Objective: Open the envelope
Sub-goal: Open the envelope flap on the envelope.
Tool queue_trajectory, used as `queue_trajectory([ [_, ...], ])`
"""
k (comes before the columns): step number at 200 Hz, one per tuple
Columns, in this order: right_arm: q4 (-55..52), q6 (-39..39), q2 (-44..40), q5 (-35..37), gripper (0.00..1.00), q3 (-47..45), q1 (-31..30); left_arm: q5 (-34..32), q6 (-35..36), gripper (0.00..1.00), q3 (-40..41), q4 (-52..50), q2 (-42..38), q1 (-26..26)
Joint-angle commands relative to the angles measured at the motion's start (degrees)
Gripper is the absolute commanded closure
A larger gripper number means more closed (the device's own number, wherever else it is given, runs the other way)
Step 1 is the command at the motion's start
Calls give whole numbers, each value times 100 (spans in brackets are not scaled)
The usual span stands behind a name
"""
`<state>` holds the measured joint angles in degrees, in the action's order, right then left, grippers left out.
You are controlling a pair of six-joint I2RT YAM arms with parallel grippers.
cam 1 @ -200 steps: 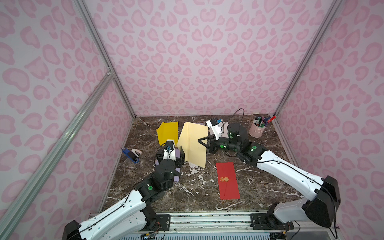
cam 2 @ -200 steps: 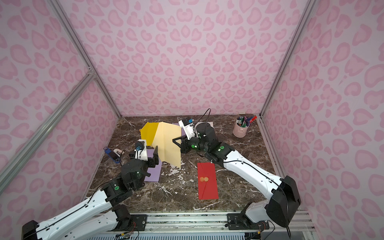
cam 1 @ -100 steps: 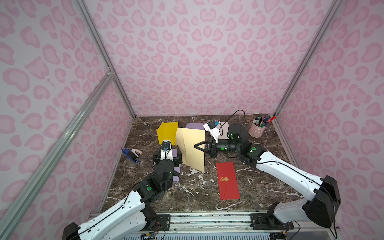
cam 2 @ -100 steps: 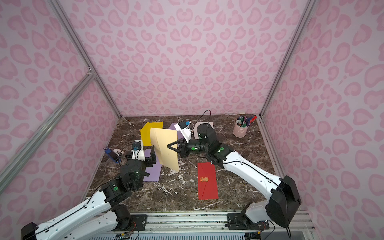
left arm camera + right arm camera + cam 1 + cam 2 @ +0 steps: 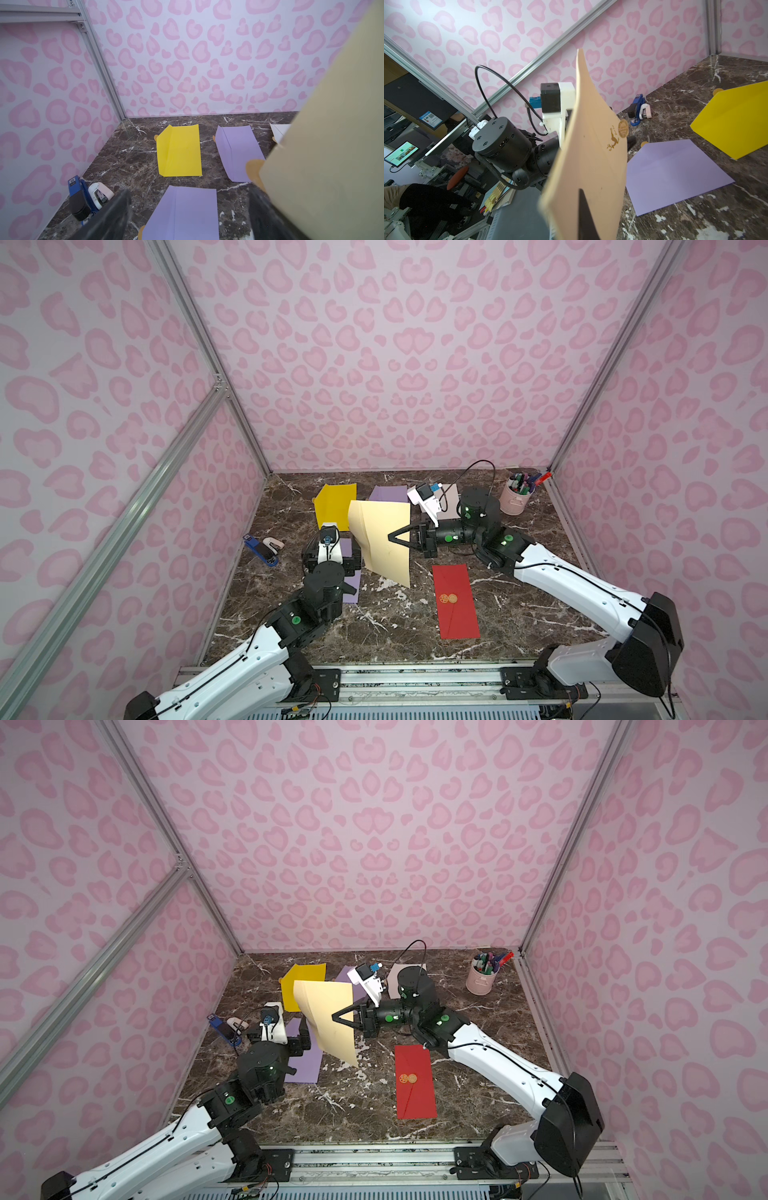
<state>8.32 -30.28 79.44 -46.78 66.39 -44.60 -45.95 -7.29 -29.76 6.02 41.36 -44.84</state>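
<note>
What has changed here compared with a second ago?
The right claw, shut on the cream envelope, swung it a little toward the robot, uncovering a purple envelope at the back. The open left claw edged slightly away from it. The red envelope, yellow envelope and pen cup stayed put.

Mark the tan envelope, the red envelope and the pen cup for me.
tan envelope point(image 5: 376, 526): in a top view, upper part of its face, beside the gripper tip.
red envelope point(image 5: 457, 618): in a top view, lower half, below the gold seal.
pen cup point(image 5: 515, 504): in a top view, pink side wall.
</note>
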Motion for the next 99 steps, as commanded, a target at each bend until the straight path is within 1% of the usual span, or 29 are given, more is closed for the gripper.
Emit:
queue_trajectory([
  [1, -36, 8, -75, 13, 100, -29, 152, 1105, 127, 9, 219, 597, -304, 58],
  [18, -102, 0, -121, -9, 100, -69, 356, 2127, 281, 7, 397, 905, -564, 140],
  [28, -93, -14, -130, -41, 100, -97, 452, 2621, 318, 7, 440, 1029, -641, 151],
  [48, -94, -13, -122, -92, 100, -109, 569, 3327, 346, 7, 458, 1191, -661, 159],
  [75, -44, -50, -106, -147, 100, -99, 653, 3879, 338, 7, 461, 1325, -655, 160],
  [99, 45, -104, -113, -283, 100, -87, 663, 3912, 324, 6, 476, 1367, -662, 173],
])
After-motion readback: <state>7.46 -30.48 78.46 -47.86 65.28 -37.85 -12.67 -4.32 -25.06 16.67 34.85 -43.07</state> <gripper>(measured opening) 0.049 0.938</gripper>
